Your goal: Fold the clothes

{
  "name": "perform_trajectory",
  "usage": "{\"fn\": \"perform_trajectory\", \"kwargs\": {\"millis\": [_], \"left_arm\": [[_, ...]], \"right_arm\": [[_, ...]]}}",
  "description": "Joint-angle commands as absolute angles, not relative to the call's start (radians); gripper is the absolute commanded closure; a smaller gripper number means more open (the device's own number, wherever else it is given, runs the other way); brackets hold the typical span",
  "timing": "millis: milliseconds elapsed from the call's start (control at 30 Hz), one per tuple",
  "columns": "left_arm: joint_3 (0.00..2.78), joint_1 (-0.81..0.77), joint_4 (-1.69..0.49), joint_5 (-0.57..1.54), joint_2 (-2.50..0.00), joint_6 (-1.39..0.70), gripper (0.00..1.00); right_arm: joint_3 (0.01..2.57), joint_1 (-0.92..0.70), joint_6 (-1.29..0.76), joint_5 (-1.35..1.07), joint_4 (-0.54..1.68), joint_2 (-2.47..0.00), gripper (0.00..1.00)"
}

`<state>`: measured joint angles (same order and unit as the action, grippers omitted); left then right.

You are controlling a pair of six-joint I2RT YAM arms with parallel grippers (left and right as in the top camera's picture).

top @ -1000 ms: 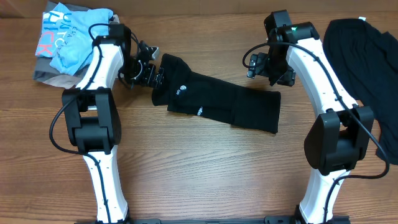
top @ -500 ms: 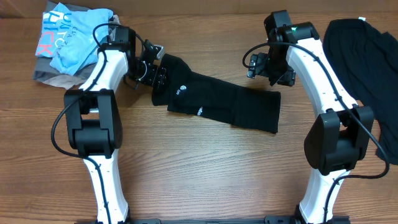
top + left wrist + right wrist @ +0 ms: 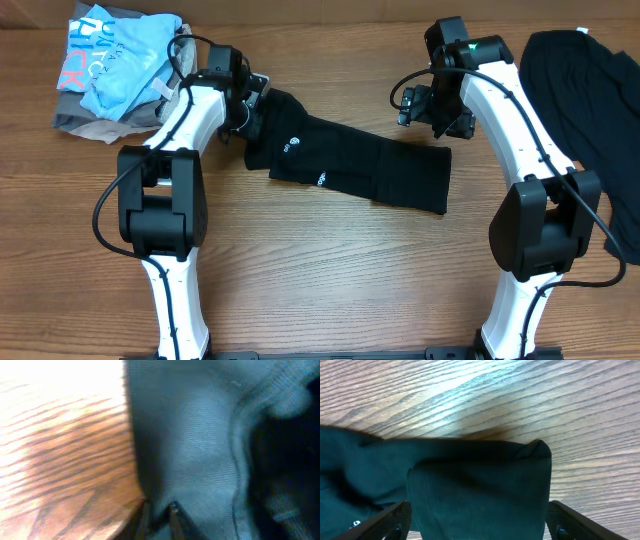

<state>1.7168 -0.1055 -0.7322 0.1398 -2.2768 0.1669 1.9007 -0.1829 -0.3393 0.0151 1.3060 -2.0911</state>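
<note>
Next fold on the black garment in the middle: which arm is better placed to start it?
Probably left. The left gripper sits low at the left edge of the folded black garment, fabric filling the right part of its wrist view. The right gripper is open above the right end, not gripping it.

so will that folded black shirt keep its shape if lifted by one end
Probably not: the folded black shirt is thin, creased knit, so it would likely droop and unfold. Pushed across the grainy wood table, it would probably bunch rather than slide whole.

folded garment blurred in L wrist cam, 2nd black garment cut off at R edge, logo unreadable
</note>
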Motion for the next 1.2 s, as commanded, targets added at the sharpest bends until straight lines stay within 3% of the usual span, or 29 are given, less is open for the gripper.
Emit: {"fn": "perform_trajectory", "kwargs": {"millis": [0, 167, 300, 367, 433, 467, 533, 1167], "left_arm": [[1.649, -0.115, -0.758, 0.061, -2.351, 0.056, 0.96], [1.655, -0.112, -0.766, 0.114, -2.347, -0.002, 0.96], [1.702, -0.093, -0.828, 0.227, -2.329, -0.016, 0.96], [1.750, -0.078, -0.881, 0.273, -2.308, -0.028, 0.96], [1.790, -0.068, -0.923, 0.299, -2.284, -0.027, 0.96], [1.810, -0.065, -0.942, 0.306, -2.266, -0.027, 0.96], [1.835, -0.061, -0.966, 0.305, -2.229, -0.024, 0.96], [1.851, -0.049, -1.021, 0.206, -1.989, 0.012, 0.96]], "right_arm": [[1.921, -0.182, -0.332, 0.025, 1.311, -2.086, 0.11], [1.922, -0.182, -0.333, 0.025, 1.324, -2.086, 0.11], [1.921, -0.182, -0.334, 0.024, 1.350, -2.086, 0.24], [1.918, -0.182, -0.341, 0.020, 1.357, -2.086, 0.38], [1.916, -0.182, -0.344, 0.007, 1.361, -2.086, 0.59], [1.912, -0.182, -0.345, -0.005, 1.357, -2.086, 0.76], [1.900, -0.182, -0.344, -0.018, 1.354, -2.086, 0.96], [1.640, -0.149, -0.283, -0.192, 1.164, -2.086, 0.96]]}}
